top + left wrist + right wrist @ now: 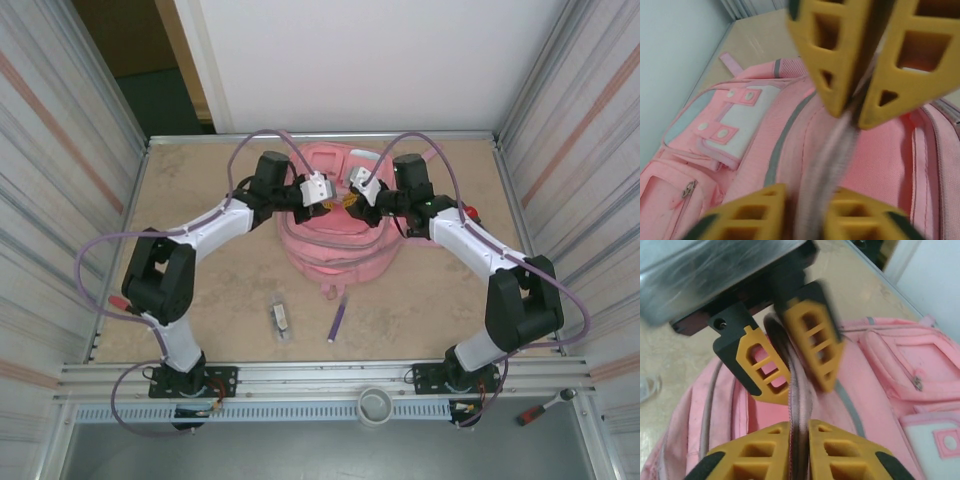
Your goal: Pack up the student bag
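Note:
The student bag is a pink backpack lying flat at the back middle of the table. In the wrist views its white front patches and a zip pocket show. Both grippers meet over its top opening. My left gripper is shut on a raised strip of the bag's zip edge. My right gripper pinches the same zip edge from the other side, close against the left gripper. The inside of the bag is partly in view.
A purple pen and a small clear object lie on the table in front of the bag. A red item sits by the right arm. Metal walls close in left and right, and a rail runs along the near edge.

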